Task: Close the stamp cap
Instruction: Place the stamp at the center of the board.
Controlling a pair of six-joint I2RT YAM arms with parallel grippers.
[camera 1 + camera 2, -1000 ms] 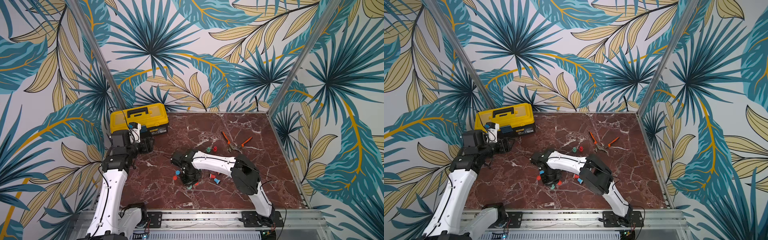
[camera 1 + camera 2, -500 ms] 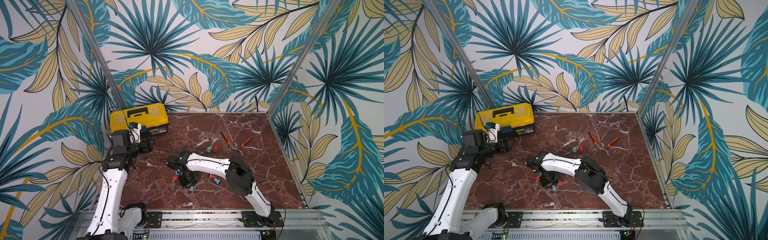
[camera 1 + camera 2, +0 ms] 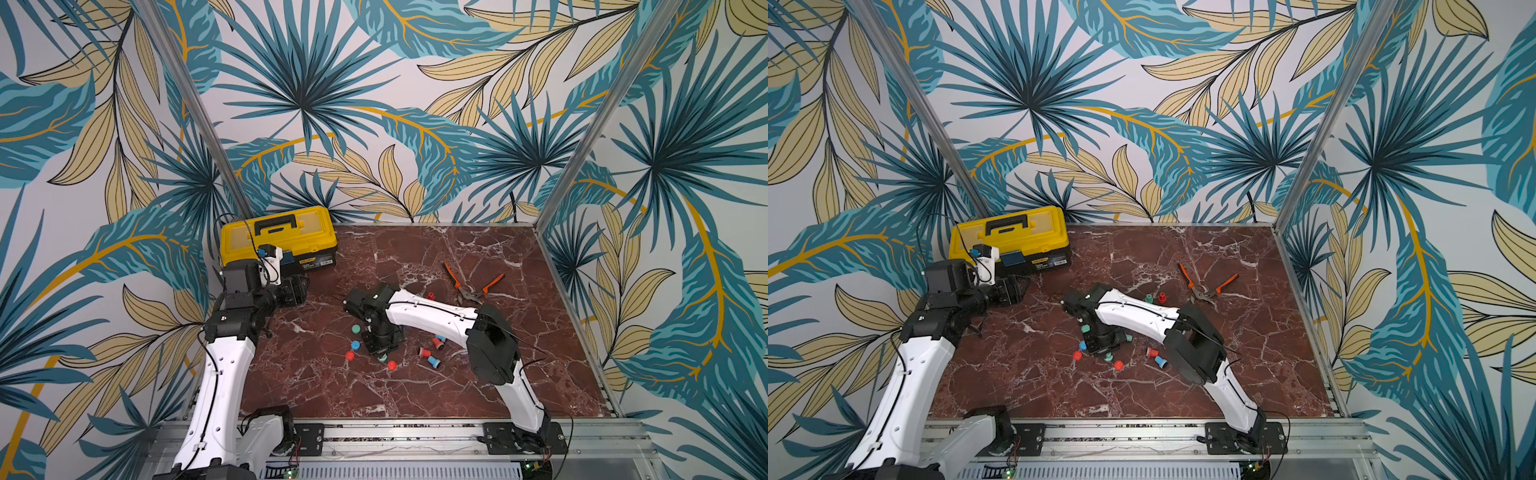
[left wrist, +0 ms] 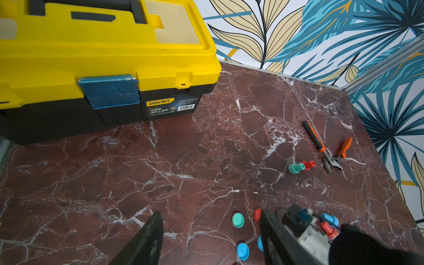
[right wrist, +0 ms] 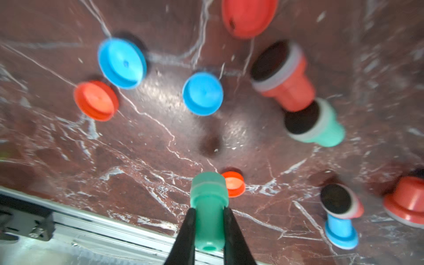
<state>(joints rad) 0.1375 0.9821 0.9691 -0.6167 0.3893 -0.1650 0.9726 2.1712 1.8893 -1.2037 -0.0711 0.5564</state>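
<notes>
The right gripper (image 5: 208, 210), clamped on the handle of the green stamp (image 5: 208, 188) low over the table (image 5: 137, 142), should carry it to the back and stand it beside the closed stamps, while the left gripper (image 4: 211, 238) hangs open, empty.

The right gripper (image 5: 208, 209) — clamped on the teal-green plastic stamp (image 5: 208, 195) — swung left, then rose and moved toward the back.

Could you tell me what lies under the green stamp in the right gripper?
Below the green stamp, clamped by the right gripper: marble table and a red cap partly covered by its head; anything directly beneath its body is hidden.
</notes>
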